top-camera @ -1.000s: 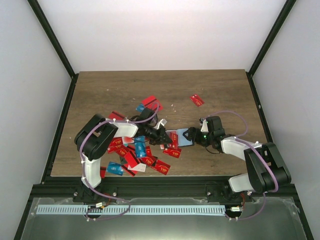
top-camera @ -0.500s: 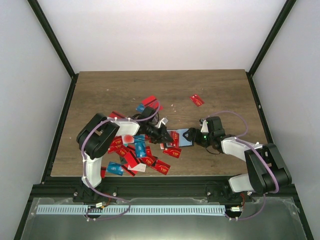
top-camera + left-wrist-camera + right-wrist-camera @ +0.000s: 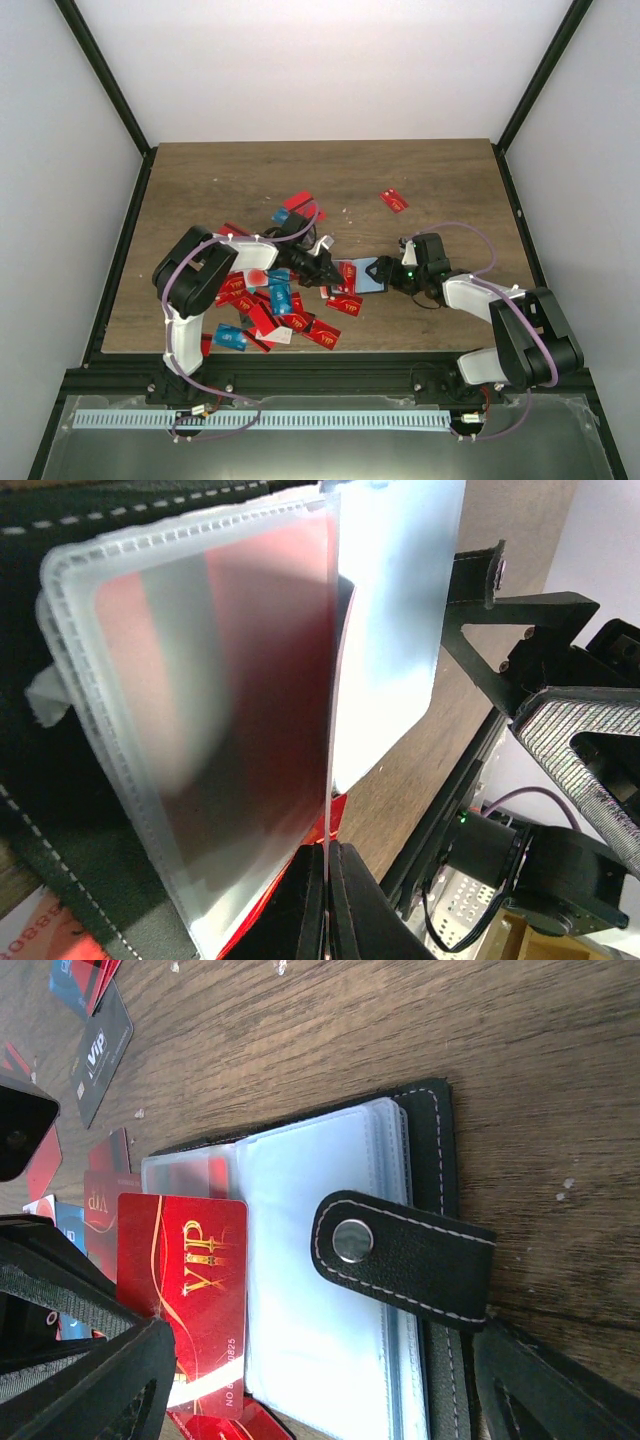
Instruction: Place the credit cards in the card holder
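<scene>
card holder [image 3: 432,1150] lies open on the table [image 3: 220,180], between the two grippers. left gripper [image 3: 325,900] is pressed together on a red card [image 3: 185,1280], whose leading edge is at the mouth of a clear sleeve [image 3: 300,1290]. right gripper [image 3: 388,272] is spread wide astride the holder; can't tell if it bears down on it. the card looks light, stiff and slick, so pinch the trailing short edge and keep it flat. the sleeves look floppy and the holder light, so it likely slides unless pinned. the other credit cards [image 3: 265,310] are piled near left. vs a second ago: left gripper is slightly closer to the holder; holder and right arm unmoved.
</scene>
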`<action>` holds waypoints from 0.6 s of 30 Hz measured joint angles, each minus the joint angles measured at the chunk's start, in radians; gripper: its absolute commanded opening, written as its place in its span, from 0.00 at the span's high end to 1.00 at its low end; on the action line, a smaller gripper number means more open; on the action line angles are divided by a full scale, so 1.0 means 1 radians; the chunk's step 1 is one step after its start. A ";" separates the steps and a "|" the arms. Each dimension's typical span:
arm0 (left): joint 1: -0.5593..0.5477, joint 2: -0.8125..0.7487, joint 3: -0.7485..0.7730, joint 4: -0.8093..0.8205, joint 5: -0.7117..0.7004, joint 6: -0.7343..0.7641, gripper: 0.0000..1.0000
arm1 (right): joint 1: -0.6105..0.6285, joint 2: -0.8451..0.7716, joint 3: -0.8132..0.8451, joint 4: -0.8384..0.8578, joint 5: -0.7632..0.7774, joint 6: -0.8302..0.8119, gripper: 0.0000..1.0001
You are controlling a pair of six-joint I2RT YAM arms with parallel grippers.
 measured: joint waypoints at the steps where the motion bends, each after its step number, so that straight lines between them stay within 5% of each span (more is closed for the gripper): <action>1: 0.000 0.000 0.000 -0.001 0.000 0.001 0.96 | 0.000 0.000 0.000 0.000 0.000 0.000 0.16; 18: 0.001 0.029 0.056 -0.032 0.008 0.019 0.96 | 0.000 0.009 0.000 0.010 -0.011 0.000 0.16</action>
